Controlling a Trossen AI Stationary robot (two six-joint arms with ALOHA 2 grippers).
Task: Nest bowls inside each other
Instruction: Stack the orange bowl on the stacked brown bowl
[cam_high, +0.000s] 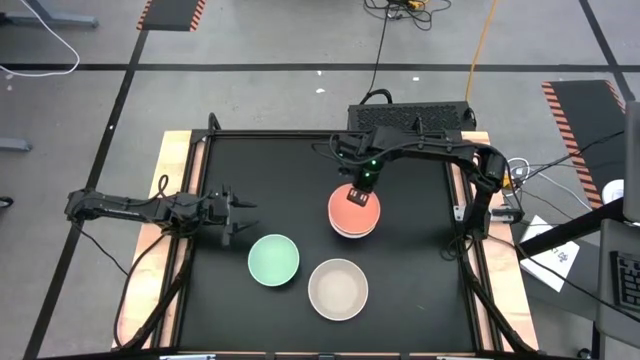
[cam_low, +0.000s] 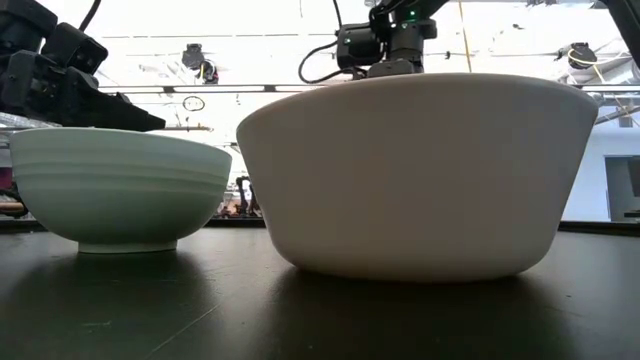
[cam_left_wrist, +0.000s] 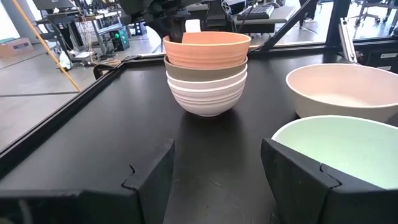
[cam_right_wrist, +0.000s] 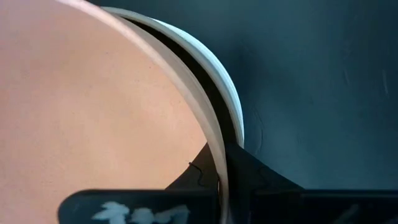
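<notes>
Right tool (cam_high: 363, 196) pinches the salmon bowl's (cam_high: 349, 209) rim atop the stack (cam_left_wrist: 206, 93); left tool (cam_high: 240, 217) spread beside the mint bowl (cam_high: 273, 259).

My right arm reaches in from the table's right edge, elbow bent, wrist pointing down; my right gripper (cam_high: 363, 196) pinches a thin rim, one finger (cam_right_wrist: 249, 177) outside it. My left arm lies low along the left side, my left gripper (cam_high: 238, 215) spread wide, holding nothing.
</notes>
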